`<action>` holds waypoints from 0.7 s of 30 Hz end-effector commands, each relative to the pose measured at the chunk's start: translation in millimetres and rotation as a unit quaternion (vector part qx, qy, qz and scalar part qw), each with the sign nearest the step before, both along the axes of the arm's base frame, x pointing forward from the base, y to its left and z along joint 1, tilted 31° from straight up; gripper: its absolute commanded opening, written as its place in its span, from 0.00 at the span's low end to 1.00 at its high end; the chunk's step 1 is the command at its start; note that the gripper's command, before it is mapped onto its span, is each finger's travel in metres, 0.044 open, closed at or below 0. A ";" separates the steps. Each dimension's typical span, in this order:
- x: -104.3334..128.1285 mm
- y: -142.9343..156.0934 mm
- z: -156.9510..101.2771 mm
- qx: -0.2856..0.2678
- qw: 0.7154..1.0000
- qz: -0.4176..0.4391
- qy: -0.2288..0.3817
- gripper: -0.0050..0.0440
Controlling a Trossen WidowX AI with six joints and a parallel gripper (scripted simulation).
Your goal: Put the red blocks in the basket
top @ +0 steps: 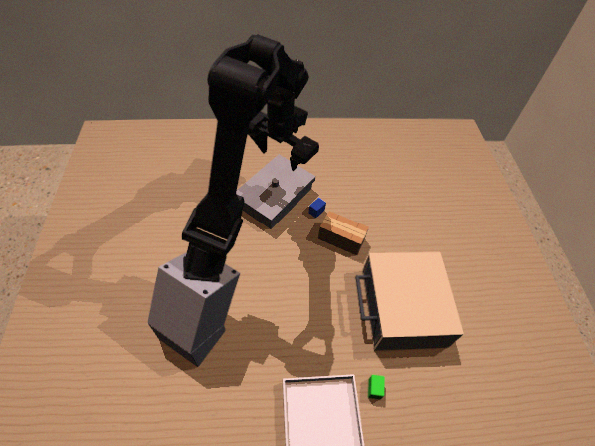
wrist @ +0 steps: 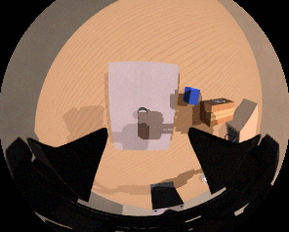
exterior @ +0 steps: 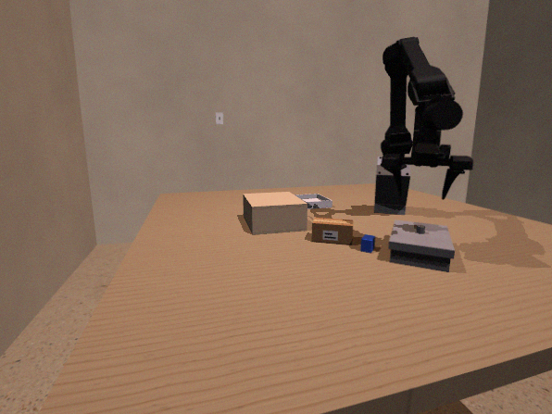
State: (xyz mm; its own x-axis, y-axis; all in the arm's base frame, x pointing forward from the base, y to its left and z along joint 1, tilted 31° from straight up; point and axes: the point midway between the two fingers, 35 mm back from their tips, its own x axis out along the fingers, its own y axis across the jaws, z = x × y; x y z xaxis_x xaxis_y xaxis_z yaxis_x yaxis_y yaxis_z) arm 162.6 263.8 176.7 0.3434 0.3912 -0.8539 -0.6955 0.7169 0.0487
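A wooden table point(exterior: 259, 323) with wavy grain stands on a speckled beige floor point(top: 25, 179). Plain grey-tan walls point(exterior: 278, 64) enclose it, meeting at a corner on one side. A small white wall plate point(exterior: 219, 118) sits on the far wall. Light casts hard-edged shadows across the tabletop.
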 end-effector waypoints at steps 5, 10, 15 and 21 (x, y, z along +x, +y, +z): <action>-1.8 8.5 -19.1 0.000 1.000 -0.008 0.003 1.00; 9.7 21.3 -47.6 0.000 1.000 -0.008 0.003 1.00; 10.3 22.0 -49.2 0.000 1.000 -0.008 0.003 1.00; 15.8 28.2 -62.9 0.000 1.000 -0.008 0.003 1.00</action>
